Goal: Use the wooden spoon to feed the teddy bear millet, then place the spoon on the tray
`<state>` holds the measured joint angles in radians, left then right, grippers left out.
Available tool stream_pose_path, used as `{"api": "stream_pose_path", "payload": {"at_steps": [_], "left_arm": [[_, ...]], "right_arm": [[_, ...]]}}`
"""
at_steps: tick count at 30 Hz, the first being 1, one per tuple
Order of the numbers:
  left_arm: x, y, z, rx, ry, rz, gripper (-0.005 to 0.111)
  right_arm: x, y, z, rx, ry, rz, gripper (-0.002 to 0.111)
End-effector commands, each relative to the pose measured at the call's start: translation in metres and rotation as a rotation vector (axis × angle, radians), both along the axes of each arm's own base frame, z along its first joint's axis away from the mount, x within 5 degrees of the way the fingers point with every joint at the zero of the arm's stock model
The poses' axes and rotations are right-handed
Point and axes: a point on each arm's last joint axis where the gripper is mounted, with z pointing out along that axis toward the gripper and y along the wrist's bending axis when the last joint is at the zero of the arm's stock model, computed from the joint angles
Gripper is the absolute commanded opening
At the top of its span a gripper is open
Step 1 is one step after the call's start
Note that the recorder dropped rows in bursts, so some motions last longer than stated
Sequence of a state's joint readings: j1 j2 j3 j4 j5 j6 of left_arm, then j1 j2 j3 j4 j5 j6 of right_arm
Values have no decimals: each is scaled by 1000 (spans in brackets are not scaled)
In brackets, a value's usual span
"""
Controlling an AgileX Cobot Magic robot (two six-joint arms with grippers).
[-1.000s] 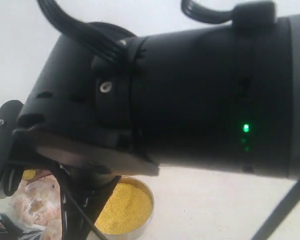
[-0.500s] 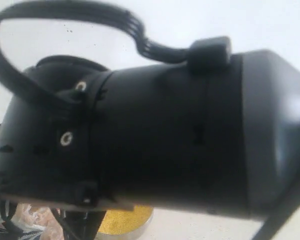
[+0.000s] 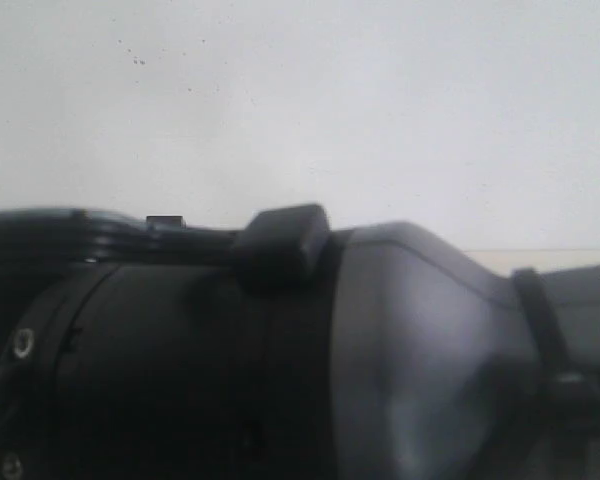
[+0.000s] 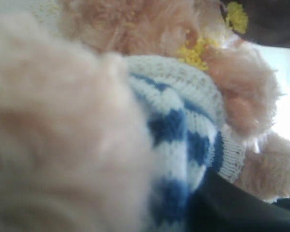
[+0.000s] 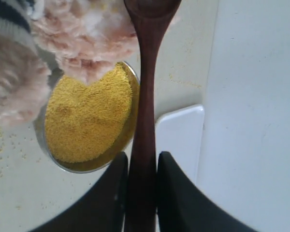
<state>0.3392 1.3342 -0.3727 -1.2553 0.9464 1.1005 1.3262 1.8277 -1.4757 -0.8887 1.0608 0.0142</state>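
The teddy bear [image 4: 135, 29] fills the left wrist view, its navy-and-white striped shirt [image 4: 183, 130] pressed close to the camera. Yellow grains cling to its fur. One black finger [image 4: 232, 210] of my left gripper shows against the shirt, and the jaws appear shut on the bear. In the right wrist view my right gripper [image 5: 141, 157] is shut on the handle of the wooden spoon [image 5: 147, 72]. The spoon's bowl points toward the teddy bear [image 5: 82, 34]. The millet [image 5: 87, 116] fills a round metal bowl [image 5: 58, 162] beside the spoon. The white tray [image 5: 181, 140] lies on the spoon's other side.
A black arm segment [image 3: 280, 370] blocks the lower half of the exterior view, with only a pale wall above it. Loose yellow grains [image 5: 0, 140] lie scattered on the table beside the bowl.
In the exterior view the black arm has sunk to the bottom of the picture. It now hides the bowl of millet and the bear, which showed earlier.
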Motion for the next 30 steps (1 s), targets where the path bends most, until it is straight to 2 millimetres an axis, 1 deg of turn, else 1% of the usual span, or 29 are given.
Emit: {"api": "stream_pose_path", "payload": {"at_steps": [1,4,13,17,20,21,23,25,27,28,30], "left_arm": [[0,-2,2,-26,-7,0,4],[0,-2,3,-24,-20,-3,4],[0,-2,3,-23,-26,-2,4],[1,-1,3,-18,-27,2,4],[1,-1,3,-18,-27,2,4],[0,-2,3,-22,-26,-1,4],[0,-2,3,-26,-26,-4,4],[0,-2,3,-28,-26,-6,4],[0,-2,3,-28,-26,-6,4],[0,-2,3,-28,-26,-6,4],[1,-2,3,-32,-28,0,4]], "right_arm": [[-2,2,7,8,-104,-2,0],[-6,3,13,-5,-185,-2,0],[-8,-4,15,-74,-215,-61,0],[-19,0,15,-69,-216,-34,0],[-21,0,15,-30,-210,-56,0],[-17,-1,15,38,-200,-115,0],[-12,-3,16,98,-190,-174,0],[-6,-6,16,93,-194,-188,0],[5,-12,19,91,-197,-216,0],[14,-20,25,107,-197,-245,0],[22,-32,33,162,-152,-315,0]]}}
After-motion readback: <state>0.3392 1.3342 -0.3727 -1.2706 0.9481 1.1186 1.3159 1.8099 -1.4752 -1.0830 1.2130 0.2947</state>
